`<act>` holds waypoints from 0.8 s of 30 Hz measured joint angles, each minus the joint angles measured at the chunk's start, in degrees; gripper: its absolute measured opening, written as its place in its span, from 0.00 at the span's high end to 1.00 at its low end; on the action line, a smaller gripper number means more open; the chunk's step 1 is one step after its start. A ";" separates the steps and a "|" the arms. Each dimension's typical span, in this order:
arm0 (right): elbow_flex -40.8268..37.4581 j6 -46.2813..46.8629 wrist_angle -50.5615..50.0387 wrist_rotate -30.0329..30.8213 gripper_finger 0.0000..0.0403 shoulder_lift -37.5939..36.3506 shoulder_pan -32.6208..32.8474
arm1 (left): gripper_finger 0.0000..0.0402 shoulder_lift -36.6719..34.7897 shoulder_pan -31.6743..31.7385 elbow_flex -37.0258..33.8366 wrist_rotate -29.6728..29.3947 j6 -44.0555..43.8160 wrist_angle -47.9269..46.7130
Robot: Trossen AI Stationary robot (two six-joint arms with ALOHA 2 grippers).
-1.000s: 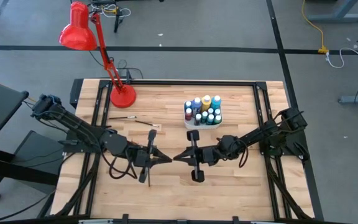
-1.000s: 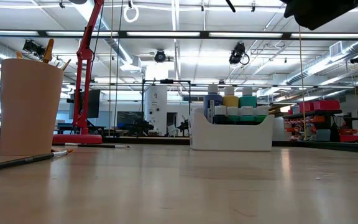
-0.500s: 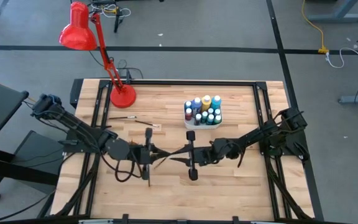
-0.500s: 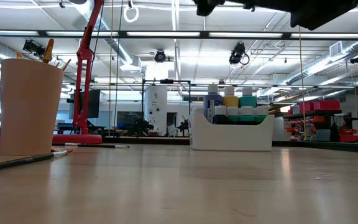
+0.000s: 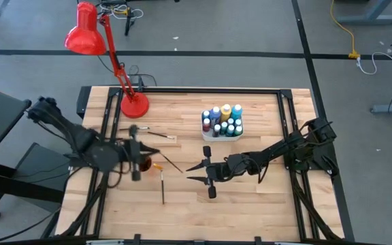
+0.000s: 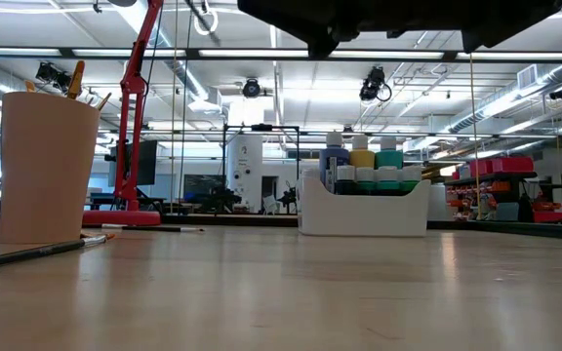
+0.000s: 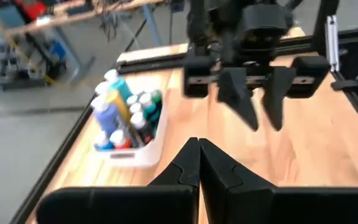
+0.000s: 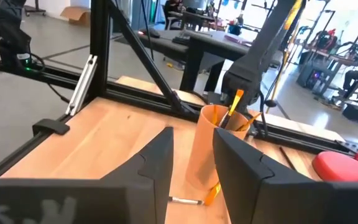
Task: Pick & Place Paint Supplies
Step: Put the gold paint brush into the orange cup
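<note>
The table (image 5: 250,204) held a white tray (image 5: 222,134) packed with paint bottles (image 5: 224,119), well behind the right gripper (image 5: 199,173), whose fingers were spread. The left gripper (image 5: 156,154), fingers pressed together, hung by the orange cup (image 5: 145,165) with brushes in it. One brush (image 5: 162,187) lay on the wood between the grippers; others (image 5: 143,131) lay near the lamp (image 5: 133,103).

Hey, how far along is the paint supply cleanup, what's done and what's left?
Done: the paint bottles stand packed in the white tray, and the orange cup holds an orange-handled brush.
In hand: a brush. The left hand is shut near the cup; the right hand is open above the table.
Left: several loose brushes lie on the table, such as one near the front and another by the lamp base.
</note>
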 joint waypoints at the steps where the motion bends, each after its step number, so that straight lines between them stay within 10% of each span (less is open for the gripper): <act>1: 0.01 -0.02 -0.08 0.00 0.71 0.00 0.00 | 0.99 -1.12 -0.08 0.97 -0.02 -1.51 -3.59; 8: 0.00 -0.44 -1.09 -0.42 0.71 0.00 0.00 | 0.99 -7.46 -0.45 5.30 4.47 -7.65 -23.60; 24: -0.01 -0.48 -1.32 -0.42 0.71 0.00 -0.02 | 0.99 -14.30 -0.45 5.34 9.05 -8.81 -28.78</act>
